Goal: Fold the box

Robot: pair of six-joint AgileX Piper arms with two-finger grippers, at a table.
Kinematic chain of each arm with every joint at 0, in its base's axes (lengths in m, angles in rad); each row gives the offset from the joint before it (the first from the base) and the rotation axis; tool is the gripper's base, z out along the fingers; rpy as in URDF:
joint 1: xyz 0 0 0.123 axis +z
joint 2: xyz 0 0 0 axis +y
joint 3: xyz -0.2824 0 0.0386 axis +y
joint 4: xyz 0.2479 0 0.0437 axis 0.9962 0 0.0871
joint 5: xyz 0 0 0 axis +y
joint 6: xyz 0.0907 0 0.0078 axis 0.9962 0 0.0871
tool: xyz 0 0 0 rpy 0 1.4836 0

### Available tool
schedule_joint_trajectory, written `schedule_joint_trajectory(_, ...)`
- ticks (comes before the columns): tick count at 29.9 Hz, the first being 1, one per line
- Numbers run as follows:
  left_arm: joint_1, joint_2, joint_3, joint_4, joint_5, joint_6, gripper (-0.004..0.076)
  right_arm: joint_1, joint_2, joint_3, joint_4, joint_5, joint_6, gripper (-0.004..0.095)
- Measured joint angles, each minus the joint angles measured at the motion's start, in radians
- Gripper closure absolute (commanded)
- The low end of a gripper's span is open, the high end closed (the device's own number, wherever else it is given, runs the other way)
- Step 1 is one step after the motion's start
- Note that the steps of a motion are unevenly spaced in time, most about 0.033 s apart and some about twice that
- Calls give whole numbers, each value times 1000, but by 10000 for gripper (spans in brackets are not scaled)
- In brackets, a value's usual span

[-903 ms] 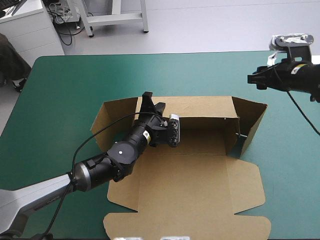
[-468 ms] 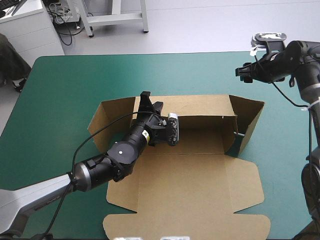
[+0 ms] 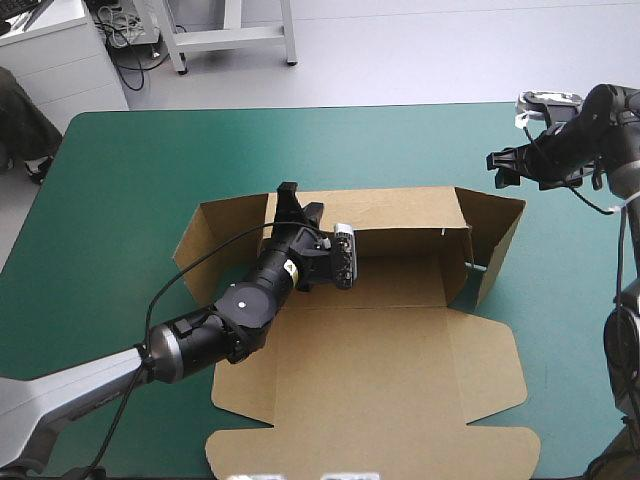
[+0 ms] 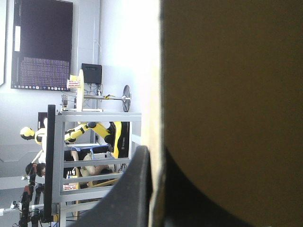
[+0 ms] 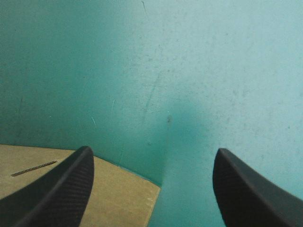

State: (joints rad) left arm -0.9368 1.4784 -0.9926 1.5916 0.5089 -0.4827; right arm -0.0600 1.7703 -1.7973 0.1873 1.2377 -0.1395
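Bright, even light overhead; the box [image 4: 227,94] stands dark against white glare.

A lab: metal frame [image 3: 235,38], cabled cabinet [image 3: 60,52] beyond the table [image 3: 130,190].

black arms [image 3: 245,305]; fin-shaped black fingers [image 5: 61,189]

The cut sheet of plain brown board, the box [image 3: 370,370], is one even brown, darker where its raised far wall lies in shade. The surface's teal-green cover [image 3: 150,170] shows faint pale scratches. The right hand [image 5: 152,150] has black fingers [image 5: 57,194] with a fine woven grain. The left hand [image 3: 300,205] is black too.
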Motion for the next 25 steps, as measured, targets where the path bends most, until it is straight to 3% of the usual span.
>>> schedule_joint_trajectory(14,0,1,0,0,17,0,756,-2,-136,173,109,2,-81,255)
schedule_joint_trajectory(25,0,2,0,1,20,-7,756,-2,-293,396,188,-29,-224,255)
